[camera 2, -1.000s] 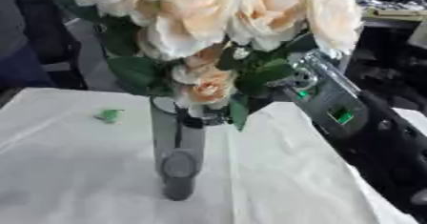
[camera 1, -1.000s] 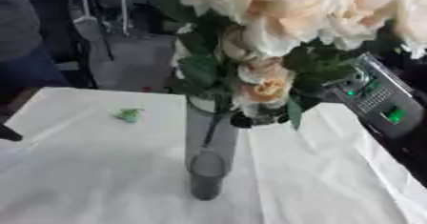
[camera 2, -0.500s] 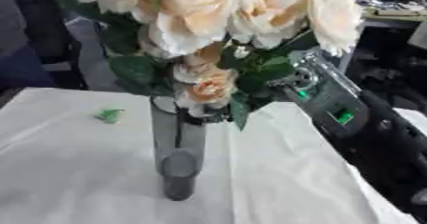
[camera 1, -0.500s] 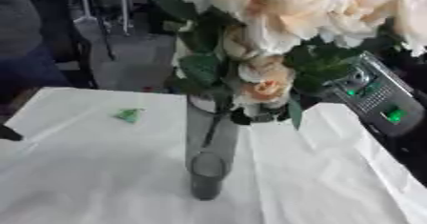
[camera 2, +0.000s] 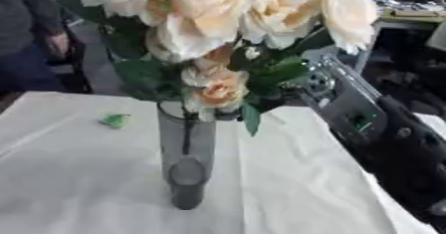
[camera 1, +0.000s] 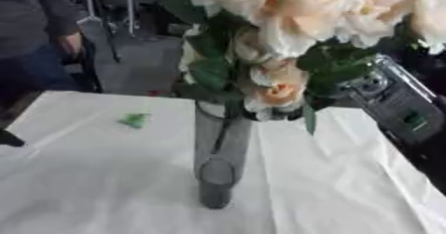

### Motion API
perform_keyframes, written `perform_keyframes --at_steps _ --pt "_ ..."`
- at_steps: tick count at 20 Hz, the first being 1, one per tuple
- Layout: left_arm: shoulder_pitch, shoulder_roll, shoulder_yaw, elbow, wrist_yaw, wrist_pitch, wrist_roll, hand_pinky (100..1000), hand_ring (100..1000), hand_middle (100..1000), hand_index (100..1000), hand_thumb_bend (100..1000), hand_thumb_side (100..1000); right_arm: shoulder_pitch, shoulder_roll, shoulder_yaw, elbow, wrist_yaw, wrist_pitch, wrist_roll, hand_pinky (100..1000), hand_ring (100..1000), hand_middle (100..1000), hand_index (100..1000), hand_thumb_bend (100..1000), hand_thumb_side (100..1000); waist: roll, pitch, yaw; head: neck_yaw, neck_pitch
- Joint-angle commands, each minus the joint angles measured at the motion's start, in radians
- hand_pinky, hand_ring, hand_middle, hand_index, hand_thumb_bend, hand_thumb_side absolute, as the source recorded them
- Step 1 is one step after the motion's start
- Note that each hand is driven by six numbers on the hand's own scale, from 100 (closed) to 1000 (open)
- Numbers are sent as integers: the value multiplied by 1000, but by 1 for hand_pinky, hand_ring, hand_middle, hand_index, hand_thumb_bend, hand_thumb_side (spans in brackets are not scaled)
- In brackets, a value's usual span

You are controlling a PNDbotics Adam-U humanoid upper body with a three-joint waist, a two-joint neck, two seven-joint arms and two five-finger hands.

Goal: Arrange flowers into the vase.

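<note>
- At the far left edge of the table point(camera 1: 78, 178), which wears a white cloth, we see a small dark shape point(camera 1: 10, 139); we cannot tell what it is.
- Further right, a small green scrap point(camera 1: 135, 120) lies on the cloth, well apart from the vase.
- Near the middle, we find the vase point(camera 1: 218, 158), grey and see-through, standing upright on the table with dark stems visible inside it.
- Above its mouth, the flowers point(camera 2: 218, 86), cream and peach blooms with dark green leaves, spread wide and fill the top of both views; their stems go down into the vase.
- To the right of the leaves, our right arm point(camera 2: 348, 111) comes in, silver and black with a small green light, its upper end hidden behind the flowers.
- We cannot tell how the fingers of the right hand stand, since the blooms and leaves cover them; the small dark shape at the far left shows only in the left eye view.
</note>
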Motion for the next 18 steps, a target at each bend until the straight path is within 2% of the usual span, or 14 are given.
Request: perform_keyframes --at_steps 1,12,18 --pt "-8 28 12 -11 -1 0 5 571 491 631 698 1000 846 -8 -33 -19 2 8 -4 0 996 1000 1000 1000 372 866 7 -10 -4 4 -5" --pt "-3 29 15 -8 -2 -2 8 571 491 631 698 1000 846 26 -60 -32 -2 2 -6 0 996 1000 1000 1000 362 870 5 -11 -20 10 -6" --pt "1 31 23 -7 -4 -4 16 572 491 632 698 1000 847 90 -106 -62 -5 -3 -1 -23 990 1000 1000 1000 355 869 6 -7 -39 20 -11"
